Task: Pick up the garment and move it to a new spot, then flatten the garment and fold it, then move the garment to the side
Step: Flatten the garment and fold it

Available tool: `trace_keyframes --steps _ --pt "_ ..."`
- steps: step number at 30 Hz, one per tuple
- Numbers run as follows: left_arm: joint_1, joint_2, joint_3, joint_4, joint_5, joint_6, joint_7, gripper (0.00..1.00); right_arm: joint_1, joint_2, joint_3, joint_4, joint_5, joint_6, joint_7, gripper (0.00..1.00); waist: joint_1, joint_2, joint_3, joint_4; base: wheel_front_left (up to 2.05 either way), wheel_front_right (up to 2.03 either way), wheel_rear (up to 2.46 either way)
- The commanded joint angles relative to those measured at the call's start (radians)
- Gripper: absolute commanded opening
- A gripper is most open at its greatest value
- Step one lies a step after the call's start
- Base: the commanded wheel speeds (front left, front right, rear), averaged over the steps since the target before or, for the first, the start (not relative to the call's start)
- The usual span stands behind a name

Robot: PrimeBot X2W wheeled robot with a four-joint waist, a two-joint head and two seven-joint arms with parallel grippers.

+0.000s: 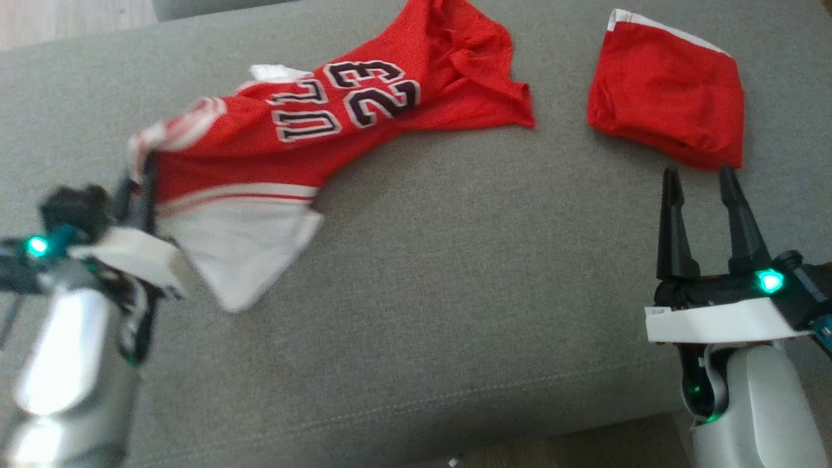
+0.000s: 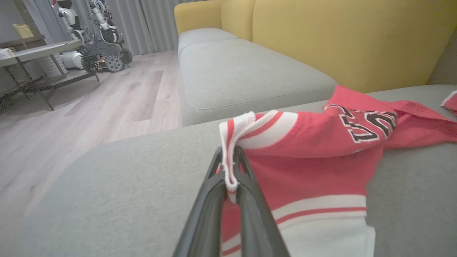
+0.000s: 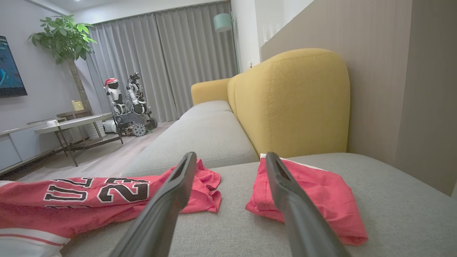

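Note:
A red jersey with white trim and the number 23, the garment (image 1: pixel 312 130), lies stretched across the grey sofa cushion (image 1: pixel 455 260). My left gripper (image 1: pixel 144 170) is shut on its white-striped edge at the left, and that end is lifted. In the left wrist view the trim (image 2: pixel 228 157) is pinched between the dark fingers (image 2: pixel 250 185), with the garment (image 2: pixel 314 160) trailing right. My right gripper (image 1: pixel 701 173) stands open at the right, just below a folded red cloth (image 1: pixel 669 97), touching nothing. In the right wrist view the garment (image 3: pixel 89 203) lies left of the open fingers (image 3: pixel 178 185).
The folded red cloth (image 3: pixel 314 192) lies near the cushion's back right. A yellow sofa backrest (image 3: pixel 296 100) rises behind. Wooden floor (image 2: pixel 89 107), a table (image 3: pixel 71 125) and another parked robot (image 3: pixel 125 103) lie beyond the cushion's left side.

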Motion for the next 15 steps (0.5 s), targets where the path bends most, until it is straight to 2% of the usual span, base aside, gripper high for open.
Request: trace_keyframes --steps 1,4,7,10,11,12,13,15 --pt "-0.095 0.073 0.057 -0.033 0.01 0.01 0.015 0.0 -0.03 0.004 0.034 -0.028 0.004 0.006 -0.011 1.0 0.0 0.0 0.017 -0.008 0.0 0.0 0.0" --pt "-0.15 0.123 0.074 -0.008 0.028 0.032 0.044 0.0 -0.044 0.004 0.044 -0.025 0.007 0.006 -0.011 1.0 0.0 0.0 0.043 -0.021 0.0 0.0 0.0" --pt "-0.198 0.147 0.075 0.036 0.043 0.052 0.082 0.0 -0.06 0.004 0.055 -0.023 0.011 0.006 -0.011 1.0 0.0 0.0 0.07 -0.035 0.0 0.0 0.0" --pt "-0.235 0.157 0.061 0.112 0.051 0.049 0.135 0.0 -0.076 0.004 0.064 -0.021 0.013 0.006 -0.011 1.0 0.0 0.0 0.093 -0.048 0.0 0.0 0.0" --pt "-0.246 0.159 0.055 0.139 0.057 0.051 0.148 0.03 -0.081 0.004 0.067 -0.021 0.014 0.006 -0.011 1.0 0.0 0.0 0.1 -0.051 0.0 0.0 0.0" --pt "-0.258 0.162 0.048 0.162 0.066 0.057 0.152 0.68 -0.085 0.004 0.068 -0.02 0.015 0.006 -0.011 1.0 0.0 0.0 0.106 -0.054 0.0 0.0 0.0" --pt "-0.271 0.165 0.043 0.181 0.076 0.066 0.145 1.0 -0.09 0.004 0.07 -0.019 0.015 0.006 -0.011 1.0 0.0 0.0 0.112 -0.056 0.0 0.0 0.0" --pt "-0.294 0.163 0.042 0.215 0.084 0.087 0.122 1.0 -0.097 0.004 0.073 -0.015 0.013 0.006 -0.011 1.0 0.0 0.0 0.12 -0.055 0.0 0.0 0.0"
